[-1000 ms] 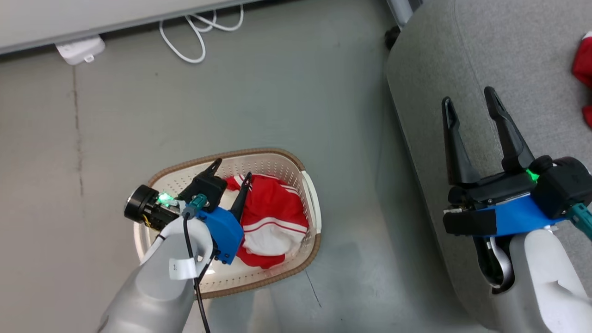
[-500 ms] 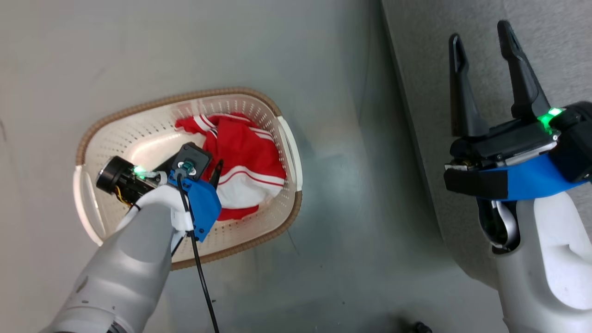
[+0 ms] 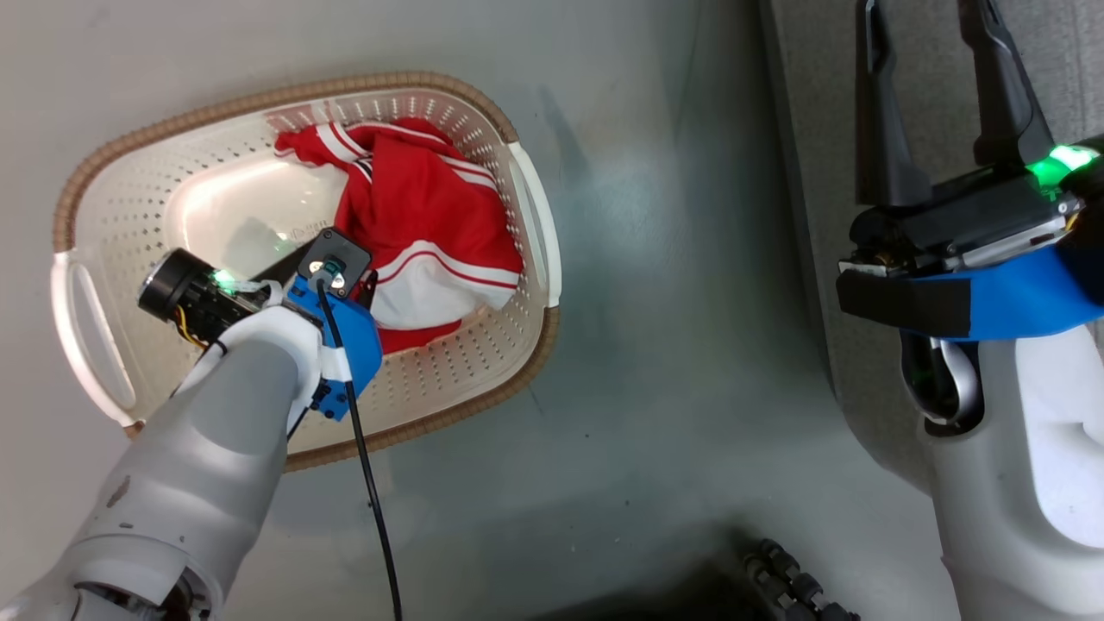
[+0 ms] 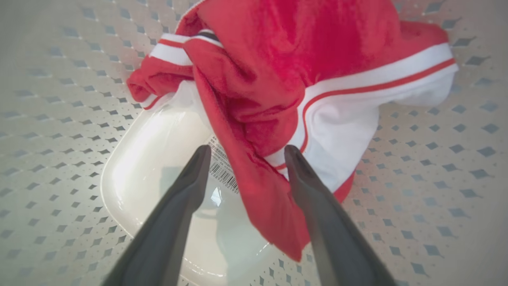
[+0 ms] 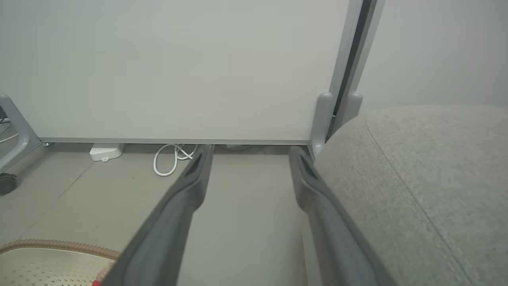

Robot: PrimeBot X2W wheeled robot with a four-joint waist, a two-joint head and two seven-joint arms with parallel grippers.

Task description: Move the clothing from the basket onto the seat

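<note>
Here the left gripper is open by the red clothing in the basket, and the right gripper is open too.

We are looking at a mock living room in a lab: sofa, basket, floor, partition panel, loose cable

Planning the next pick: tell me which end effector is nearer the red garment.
Left. The left end effector is in the basket, open over the red garment; the right end effector is away at the seat.
</note>
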